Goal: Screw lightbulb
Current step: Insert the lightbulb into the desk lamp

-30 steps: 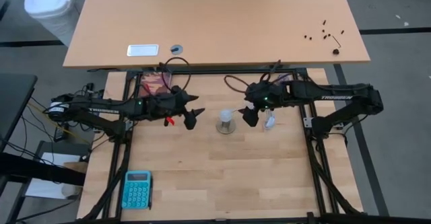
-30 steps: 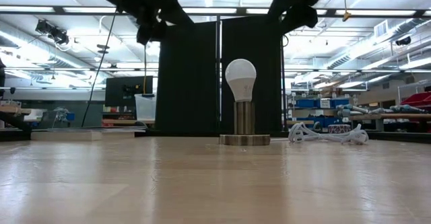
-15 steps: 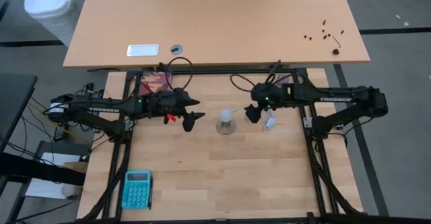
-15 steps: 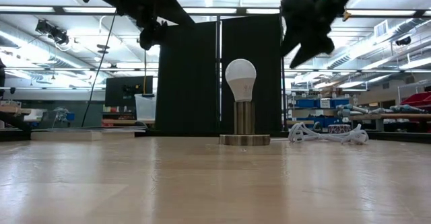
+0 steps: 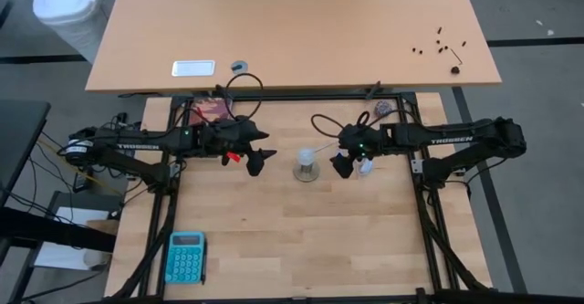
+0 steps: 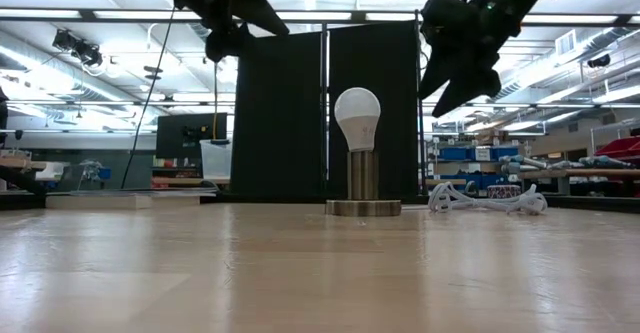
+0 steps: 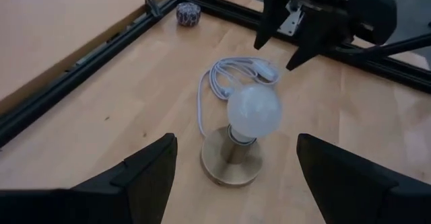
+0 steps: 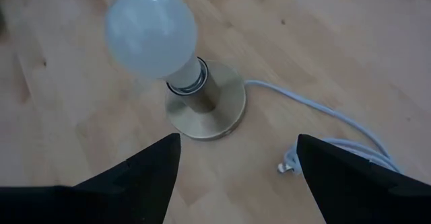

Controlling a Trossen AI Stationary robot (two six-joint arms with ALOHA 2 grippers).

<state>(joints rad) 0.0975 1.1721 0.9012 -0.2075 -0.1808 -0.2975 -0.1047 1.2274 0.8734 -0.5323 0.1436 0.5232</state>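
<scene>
High view: lightbulb upright in brass socket mid-table, between left gripper and right gripper, touching neither
Low view: left jaw hangs above bulb height, right jaw's tips at bulb height, either side
Wrist views: both jaws wide apart, empty; bulb ahead; white cord beside socket

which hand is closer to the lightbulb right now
Right. The right hand hangs open just beside the lightbulb; the left hand hangs open farther off on the other side.
</scene>
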